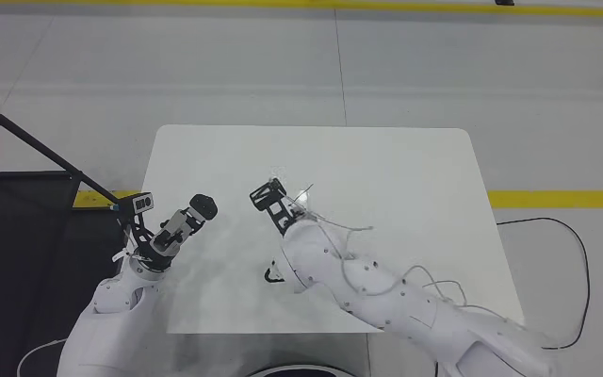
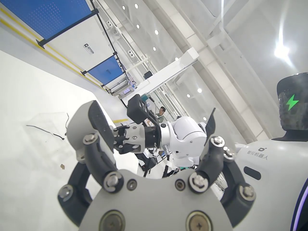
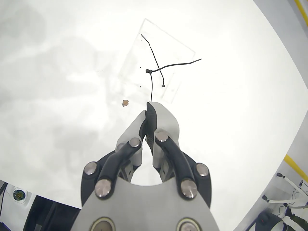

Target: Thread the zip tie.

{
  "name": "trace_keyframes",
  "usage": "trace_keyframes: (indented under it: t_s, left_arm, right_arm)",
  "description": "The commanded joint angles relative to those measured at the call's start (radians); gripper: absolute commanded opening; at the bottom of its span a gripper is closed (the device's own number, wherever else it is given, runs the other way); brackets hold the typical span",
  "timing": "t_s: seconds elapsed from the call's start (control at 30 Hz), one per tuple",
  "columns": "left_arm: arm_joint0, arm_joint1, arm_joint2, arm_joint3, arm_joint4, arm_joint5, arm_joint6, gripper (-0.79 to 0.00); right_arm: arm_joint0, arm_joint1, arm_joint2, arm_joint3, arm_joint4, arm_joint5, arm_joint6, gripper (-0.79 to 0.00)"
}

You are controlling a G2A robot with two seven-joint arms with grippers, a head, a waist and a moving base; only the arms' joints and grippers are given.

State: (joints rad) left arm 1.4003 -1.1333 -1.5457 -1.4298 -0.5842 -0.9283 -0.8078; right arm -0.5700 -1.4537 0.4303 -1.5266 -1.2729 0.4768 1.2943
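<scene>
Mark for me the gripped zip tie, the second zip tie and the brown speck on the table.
gripped zip tie [image 3: 148, 71]: right wrist view, on its square head.
second zip tie [image 3: 153, 54]: right wrist view, midway along its strap.
brown speck [image 3: 125, 103]: right wrist view, on its centre.

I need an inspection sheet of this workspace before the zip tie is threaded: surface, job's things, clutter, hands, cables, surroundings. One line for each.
surface: white table with rounded corners.
job's things: black zip ties lie crossed on a clear sheet; one zip tie strand runs straight to the right hand.
clutter: small brown scrap beside the sheet.
hands: right hand shut, apparently on that strand; left hand open, empty, apart from the ties.
cables: black cable on the floor beside the table.
surroundings: yellow line on the floor; black panel by one table corner.
</scene>
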Motion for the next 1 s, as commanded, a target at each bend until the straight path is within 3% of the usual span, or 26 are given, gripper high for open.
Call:
trace_keyframes:
  t_s: [0.0, 0.5, 0.6, 0.63, 0.77, 0.97]
  left_arm:
    - [0.000, 0.000, 0.000, 0.000, 0.000, 0.000, 0.000, 0.000]
    - [0.000, 0.000, 0.000, 0.000, 0.000, 0.000, 0.000, 0.000]
    - [0.000, 0.000, 0.000, 0.000, 0.000, 0.000, 0.000, 0.000]
    - [0.000, 0.000, 0.000, 0.000, 0.000, 0.000, 0.000, 0.000]
    - [0.000, 0.000, 0.000, 0.000, 0.000, 0.000, 0.000, 0.000]
    - [0.000, 0.000, 0.000, 0.000, 0.000, 0.000, 0.000, 0.000]
  right_arm:
    - [0.011, -0.019, -0.002, 0.037, 0.013, -0.006, -0.003, -0.785]
    - [0.053, -0.127, 0.005, 0.246, 0.088, -0.071, -0.051, -0.785]
    - [0.048, -0.136, 0.012, 0.252, 0.075, -0.073, -0.050, -0.560]
    - [0.045, -0.138, 0.014, 0.252, 0.068, -0.073, -0.048, -0.529]
    - [0.033, -0.144, 0.030, 0.244, 0.040, -0.076, -0.040, -0.496]
    - [0.002, -0.145, 0.051, 0.206, -0.022, -0.083, -0.022, -0.508]
